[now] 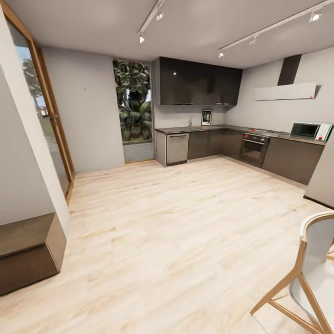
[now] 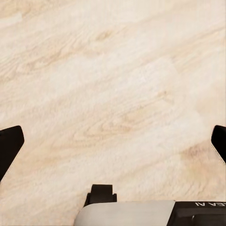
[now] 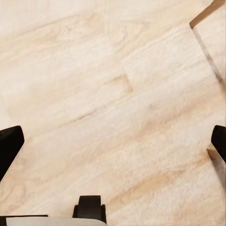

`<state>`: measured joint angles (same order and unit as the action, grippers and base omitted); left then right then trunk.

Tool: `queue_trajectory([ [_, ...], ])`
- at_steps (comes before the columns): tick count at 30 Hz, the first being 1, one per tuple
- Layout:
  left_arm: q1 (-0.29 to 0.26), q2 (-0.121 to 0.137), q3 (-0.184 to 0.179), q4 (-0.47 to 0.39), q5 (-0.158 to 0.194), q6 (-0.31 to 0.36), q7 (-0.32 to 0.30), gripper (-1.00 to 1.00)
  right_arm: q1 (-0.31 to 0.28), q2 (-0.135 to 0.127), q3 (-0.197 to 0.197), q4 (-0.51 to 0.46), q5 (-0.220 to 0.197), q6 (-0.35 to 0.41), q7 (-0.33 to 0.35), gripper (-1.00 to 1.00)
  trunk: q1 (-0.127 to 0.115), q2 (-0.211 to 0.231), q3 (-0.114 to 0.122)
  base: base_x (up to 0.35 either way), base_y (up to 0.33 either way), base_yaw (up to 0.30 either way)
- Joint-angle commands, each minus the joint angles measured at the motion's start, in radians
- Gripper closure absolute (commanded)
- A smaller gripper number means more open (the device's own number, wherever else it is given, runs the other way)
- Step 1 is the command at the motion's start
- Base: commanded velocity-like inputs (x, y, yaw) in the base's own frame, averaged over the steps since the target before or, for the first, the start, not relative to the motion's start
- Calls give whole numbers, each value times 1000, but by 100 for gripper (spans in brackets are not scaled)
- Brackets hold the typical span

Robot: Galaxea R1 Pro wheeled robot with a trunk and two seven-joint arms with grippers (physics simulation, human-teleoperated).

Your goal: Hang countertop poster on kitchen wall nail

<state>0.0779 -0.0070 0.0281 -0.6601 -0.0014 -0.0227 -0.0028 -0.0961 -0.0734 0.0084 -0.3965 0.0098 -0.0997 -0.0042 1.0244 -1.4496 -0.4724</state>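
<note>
While I stand on the pale wood floor [image 1: 176,241], the poster [image 1: 206,117] leans upright against the far wall on the kitchen countertop [image 1: 185,129], just beside the tap. My left gripper [image 2: 113,143] and right gripper [image 3: 113,143] hang wide apart, empty, above the planks.

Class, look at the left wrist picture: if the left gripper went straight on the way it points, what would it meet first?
Most likely the light wooden floor: the open left gripper points at bare planks, with nothing between, though depth is unclear.
</note>
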Motion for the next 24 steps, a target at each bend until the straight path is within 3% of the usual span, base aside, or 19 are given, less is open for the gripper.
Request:
queue_trajectory([
  [1,0,-1,3,-1,0,-2,0,-100,-1,0,1,1,1,-3,0,-100,1,0,-1,338,0,0],
  [24,0,-1,3,-1,0,-2,0,-100,-1,0,1,1,1,-3,0,-100,1,0,-1,339,0,0],
])
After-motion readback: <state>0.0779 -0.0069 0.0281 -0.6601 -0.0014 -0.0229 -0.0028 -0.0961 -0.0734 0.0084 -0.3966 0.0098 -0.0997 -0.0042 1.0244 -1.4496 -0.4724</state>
